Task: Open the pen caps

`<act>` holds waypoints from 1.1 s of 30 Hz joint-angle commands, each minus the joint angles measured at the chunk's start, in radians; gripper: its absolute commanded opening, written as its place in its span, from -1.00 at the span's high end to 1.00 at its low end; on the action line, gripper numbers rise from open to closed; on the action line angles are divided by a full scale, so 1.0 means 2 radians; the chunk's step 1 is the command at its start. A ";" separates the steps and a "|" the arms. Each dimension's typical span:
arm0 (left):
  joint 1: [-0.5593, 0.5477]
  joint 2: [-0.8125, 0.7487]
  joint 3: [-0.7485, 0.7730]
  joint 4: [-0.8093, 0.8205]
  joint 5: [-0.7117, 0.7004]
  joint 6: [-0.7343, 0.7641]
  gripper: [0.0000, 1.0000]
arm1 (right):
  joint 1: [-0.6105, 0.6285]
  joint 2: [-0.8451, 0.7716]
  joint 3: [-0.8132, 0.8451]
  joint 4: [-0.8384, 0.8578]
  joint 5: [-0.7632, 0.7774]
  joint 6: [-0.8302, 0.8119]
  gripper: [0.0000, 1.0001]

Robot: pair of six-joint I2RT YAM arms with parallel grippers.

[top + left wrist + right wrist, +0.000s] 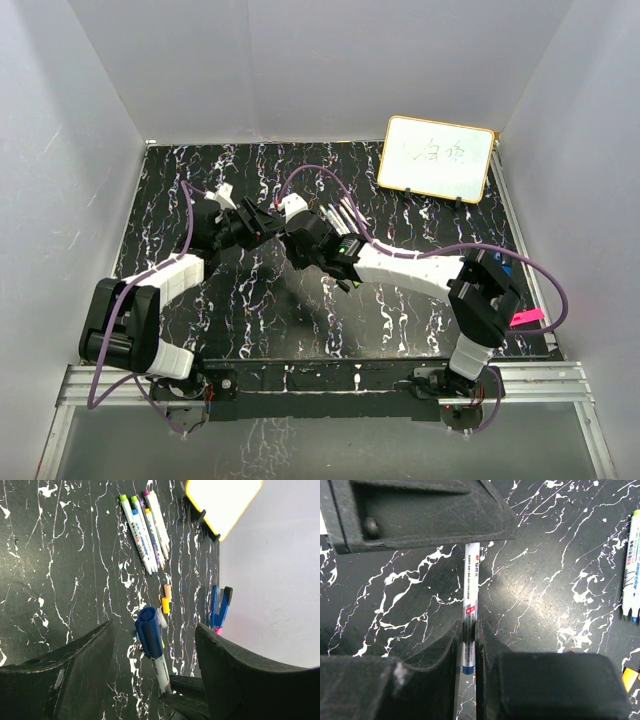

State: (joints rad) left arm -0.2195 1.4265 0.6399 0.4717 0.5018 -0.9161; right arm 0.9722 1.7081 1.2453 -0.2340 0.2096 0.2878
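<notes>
Right gripper (pixel 468 630): jaws closed tight on the white barrel of one pen (pixel 471 575), clamping it low on the barrel, close to its blue tail end. The pen is lifted off the surface (pixel 60 570) and runs from this gripper straight toward the left gripper (pixel 152 635).

Left gripper: spread wide and holding nothing. In the left wrist view we see the pen's blue cap (pixel 149 630) on the pen, sitting in the gap between the two fingers, with clear space on either side and no contact. From the right wrist view, the far part of the barrel passes out of sight behind the left gripper's body.

In the top view both arms meet near the middle of the surface, grippers facing each other.

The other pens (pixel 145 530) lie in a tight bundle, side by side, on the surface beyond the grippers, showing green, blue, yellow and purple ends. Two loose caps (pixel 166 598), one pinkish-orange and one yellow, lie just beside each other between that bundle and the held pen.

A whiteboard (pixel 437 157) with a yellow rim stands propped at the far right corner. A blue object (pixel 220 607) lies by the surface's right edge.
</notes>
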 commanded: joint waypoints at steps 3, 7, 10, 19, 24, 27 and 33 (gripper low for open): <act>-0.007 0.006 0.017 0.021 0.013 0.000 -0.13 | -0.003 -0.027 0.010 0.030 -0.007 -0.008 0.95; -0.008 0.005 0.014 0.026 0.006 -0.004 0.19 | -0.003 -0.028 0.009 0.030 -0.012 -0.008 0.95; -0.008 0.008 0.015 0.027 0.008 -0.005 0.40 | -0.004 -0.029 0.007 0.030 -0.013 -0.009 0.95; -0.008 0.012 0.013 0.032 0.009 -0.008 0.99 | -0.005 -0.033 0.004 0.030 -0.014 -0.008 0.90; -0.009 0.012 0.015 0.025 0.008 -0.007 1.00 | -0.006 -0.028 0.008 0.027 -0.012 -0.009 0.23; -0.011 0.012 0.014 0.028 0.009 -0.010 1.00 | -0.006 -0.024 0.010 0.025 -0.012 -0.010 -0.05; -0.025 0.011 0.018 0.035 0.011 -0.018 1.00 | -0.007 -0.011 0.018 0.026 -0.015 -0.011 -0.06</act>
State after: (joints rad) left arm -0.2462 1.4513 0.6437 0.5213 0.5091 -0.9463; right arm 0.9638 1.7004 1.2453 -0.2325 0.1734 0.2745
